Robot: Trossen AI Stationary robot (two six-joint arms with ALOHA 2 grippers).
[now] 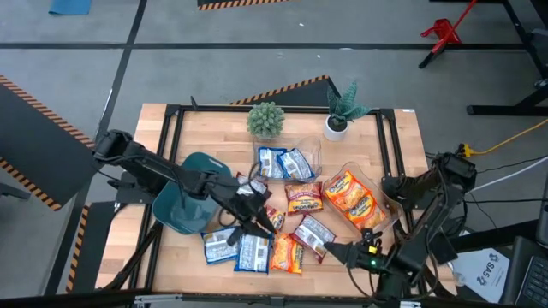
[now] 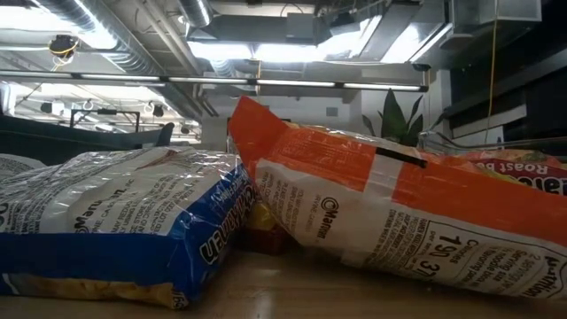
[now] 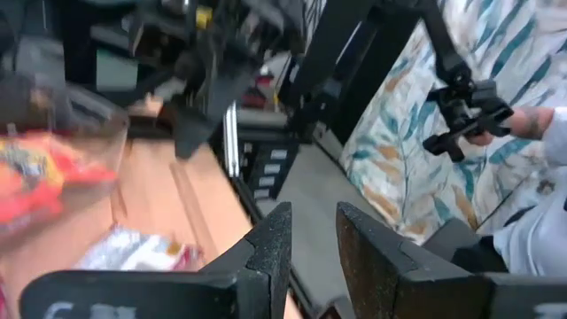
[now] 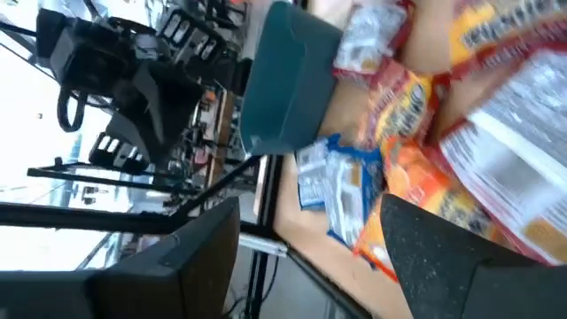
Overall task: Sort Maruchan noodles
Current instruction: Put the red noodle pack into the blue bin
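On wooden table (image 1: pixel 402 145): scattered noodle packets (image 1: pixel 295 227).

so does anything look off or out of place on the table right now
Mostly mid-sort clutter. The dark teal bin stands upright at the left, mouth facing up, with nothing visibly in it. Loose noodle packets overlap untidily along the front edge. Nothing looks torn or spilled.

In the low view, the blue packet (image 2: pixel 115 230) and orange packet (image 2: pixel 399 213) ran off the picture's edges. A red packet (image 2: pixel 266 237) hid behind them. Motion blurred the clear tub (image 3: pixel 62 168).
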